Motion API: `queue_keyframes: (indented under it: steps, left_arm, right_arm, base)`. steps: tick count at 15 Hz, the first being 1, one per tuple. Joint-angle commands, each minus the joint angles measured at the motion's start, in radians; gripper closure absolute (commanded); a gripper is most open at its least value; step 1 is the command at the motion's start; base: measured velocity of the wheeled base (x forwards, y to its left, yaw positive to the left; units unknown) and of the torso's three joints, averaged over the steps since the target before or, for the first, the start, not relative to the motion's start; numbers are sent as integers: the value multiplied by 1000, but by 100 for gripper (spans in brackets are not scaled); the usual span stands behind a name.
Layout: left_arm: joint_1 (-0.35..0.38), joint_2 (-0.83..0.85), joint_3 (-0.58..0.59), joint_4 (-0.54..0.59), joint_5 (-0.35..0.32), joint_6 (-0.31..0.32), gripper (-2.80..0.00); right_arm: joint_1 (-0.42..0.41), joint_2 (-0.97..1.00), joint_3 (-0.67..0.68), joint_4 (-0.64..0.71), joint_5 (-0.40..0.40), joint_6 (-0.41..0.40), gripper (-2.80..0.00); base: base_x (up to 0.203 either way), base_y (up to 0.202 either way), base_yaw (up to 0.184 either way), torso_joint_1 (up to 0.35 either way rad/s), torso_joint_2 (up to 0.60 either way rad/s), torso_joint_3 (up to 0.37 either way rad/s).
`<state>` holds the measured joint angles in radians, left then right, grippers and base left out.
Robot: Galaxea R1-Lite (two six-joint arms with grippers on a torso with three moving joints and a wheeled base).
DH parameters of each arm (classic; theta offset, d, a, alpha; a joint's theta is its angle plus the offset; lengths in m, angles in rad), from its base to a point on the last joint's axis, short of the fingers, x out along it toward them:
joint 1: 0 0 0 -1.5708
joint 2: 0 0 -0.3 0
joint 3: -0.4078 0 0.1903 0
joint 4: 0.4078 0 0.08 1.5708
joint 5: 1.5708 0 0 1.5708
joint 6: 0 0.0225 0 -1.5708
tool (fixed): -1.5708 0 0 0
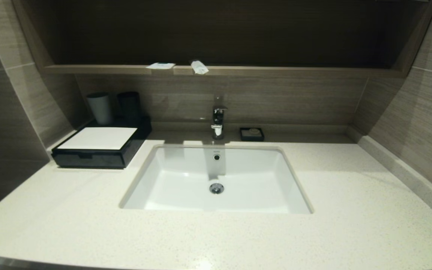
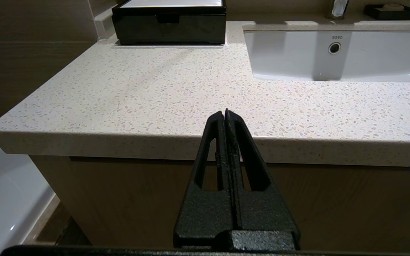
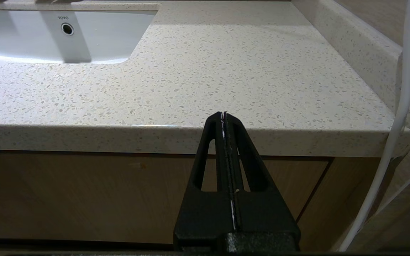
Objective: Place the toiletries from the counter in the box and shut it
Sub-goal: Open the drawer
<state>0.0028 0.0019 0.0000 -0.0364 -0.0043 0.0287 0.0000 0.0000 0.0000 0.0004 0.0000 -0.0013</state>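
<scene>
1. The flat sachet (image 1: 160,66) is lying on the wooden ledge (image 1: 88,69), at about 11 o'clock from the faucet (image 1: 218,120). I am judging it light, soft and crinkly, likely to slide on the wood, so a pinch across the edge overhanging the ledge front looks best.
2. The tube-like pouch (image 1: 199,67) is lying just beside it on the same ledge, near 12 o'clock above the faucet. Its long axis is running roughly 11 to 5 o'clock, the near end poking over the ledge front. That near end is looking like the natural place to grip it, across its narrow width.
3. The sachet's longer side is running along the ledge, 9 to 3 o'clock.
4. The black box (image 1: 99,148) is sitting on the speckled countertop (image 1: 351,210) at 9 o'clock from the sink (image 1: 216,180), its drawer front facing the robot and appearing shut.
5. Two cups (image 1: 99,108) are standing behind the box; a soap dish (image 1: 251,134) is sitting at 3 o'clock from the faucet.
6. The left gripper (image 2: 225,113) is hanging before the countertop's edge, fingers pressed together, holding nothing.
7. The right gripper (image 3: 223,114) is waiting likewise, fingers together and empty.
</scene>
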Motion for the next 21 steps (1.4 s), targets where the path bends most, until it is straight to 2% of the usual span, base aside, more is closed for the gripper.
queue_keyframes:
  steps: [1, 6, 12, 21]
  left_arm:
    - [0, 0, 20, 0, 0, 0, 0]
    - [0, 0, 20, 0, 0, -3, 0]
    - [0, 0, 20, 6, -3, 26, 0]
    - [0, 0, 20, 1, 0, 5, 0]
  right_arm:
    - [0, 0, 0, 0, 0, 0, 0]
    - [0, 0, 0, 0, 0, 0, 0]
    - [0, -2, 0, 0, 0, 0, 0]
    - [0, -1, 0, 0, 0, 0, 0]
  base:
    - [0, 0, 0, 0, 0, 0]
    - [0, 0, 0, 0, 0, 0]
    - [0, 0, 0, 0, 0, 0]
    - [0, 0, 0, 0, 0, 0]
